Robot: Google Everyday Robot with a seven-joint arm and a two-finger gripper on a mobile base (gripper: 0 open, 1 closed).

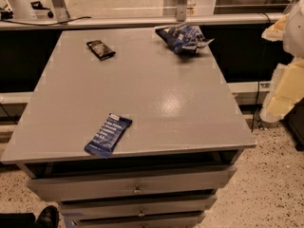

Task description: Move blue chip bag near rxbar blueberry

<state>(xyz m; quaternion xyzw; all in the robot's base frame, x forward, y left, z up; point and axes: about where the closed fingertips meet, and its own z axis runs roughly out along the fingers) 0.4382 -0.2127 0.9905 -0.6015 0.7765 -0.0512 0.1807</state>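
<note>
blue chip bag point(184, 37): laid at the far right of the worktop point(156, 89)
rxbar blueberry point(109, 135): laid flat near front edge, well apart
tool point(280, 103): held off the right side; fully open

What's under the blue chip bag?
The blue chip bag lies on the grey cabinet top; anything beneath it is covered. The pincer is in view at right.
</note>
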